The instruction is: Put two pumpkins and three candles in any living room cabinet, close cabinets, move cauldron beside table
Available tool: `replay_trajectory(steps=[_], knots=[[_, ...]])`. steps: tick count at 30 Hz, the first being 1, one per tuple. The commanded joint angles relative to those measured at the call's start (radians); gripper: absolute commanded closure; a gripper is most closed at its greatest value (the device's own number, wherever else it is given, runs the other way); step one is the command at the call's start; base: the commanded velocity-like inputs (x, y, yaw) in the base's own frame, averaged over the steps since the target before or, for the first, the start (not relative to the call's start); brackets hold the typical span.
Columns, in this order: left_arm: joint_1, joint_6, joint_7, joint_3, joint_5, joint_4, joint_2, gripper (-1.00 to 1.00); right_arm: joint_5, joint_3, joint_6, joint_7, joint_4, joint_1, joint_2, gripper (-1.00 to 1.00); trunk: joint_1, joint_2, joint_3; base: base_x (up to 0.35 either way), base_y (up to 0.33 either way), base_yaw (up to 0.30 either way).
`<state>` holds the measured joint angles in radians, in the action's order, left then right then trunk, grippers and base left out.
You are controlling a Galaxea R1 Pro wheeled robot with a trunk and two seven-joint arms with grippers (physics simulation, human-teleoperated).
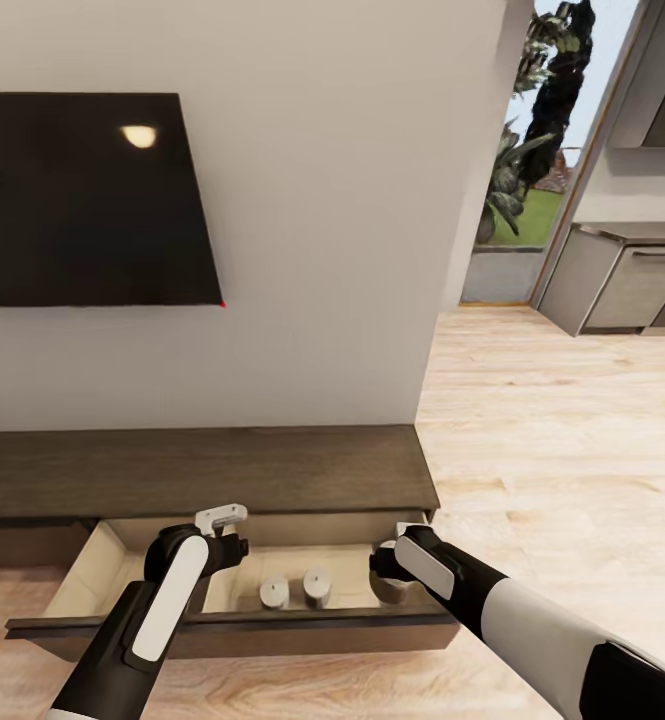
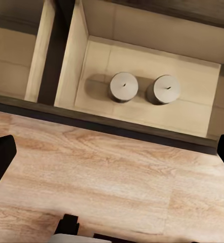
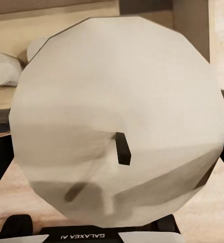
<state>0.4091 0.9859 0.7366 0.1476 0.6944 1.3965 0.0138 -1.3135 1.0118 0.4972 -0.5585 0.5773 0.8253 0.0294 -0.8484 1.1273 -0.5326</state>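
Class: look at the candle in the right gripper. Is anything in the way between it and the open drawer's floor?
Nothing visible blocks it. The right gripper holds the third candle over the open drawer's front edge; two candles stand apart to its left.

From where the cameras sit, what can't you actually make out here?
- Right gripper, head view: its fingertips hide behind the wrist, above the open drawer's front edge.
- Third candle, right wrist view: it blocks the drawer floor behind.
- Left gripper, head view: too small to judge its opening.
- Two candles: sides hidden from above.
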Motion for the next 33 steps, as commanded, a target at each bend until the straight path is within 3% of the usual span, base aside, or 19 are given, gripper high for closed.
replay_trajectory(steps=[1,33], knots=[[0.001,0.002,0.010,0.000,0.010,0.001,0.000,-1.00,-0.008,0.007,0.000,-0.008,0.003,0.002,0.001,1.00,0.000,0.001,-0.001,0.093,0.000,0.000],[0.001,0.002,0.010,0.002,0.010,0.001,0.001,-1.00,-0.007,0.008,-0.008,-0.009,0.001,0.002,0.001,1.00,0.000,0.001,-0.001,0.140,0.000,0.000]])
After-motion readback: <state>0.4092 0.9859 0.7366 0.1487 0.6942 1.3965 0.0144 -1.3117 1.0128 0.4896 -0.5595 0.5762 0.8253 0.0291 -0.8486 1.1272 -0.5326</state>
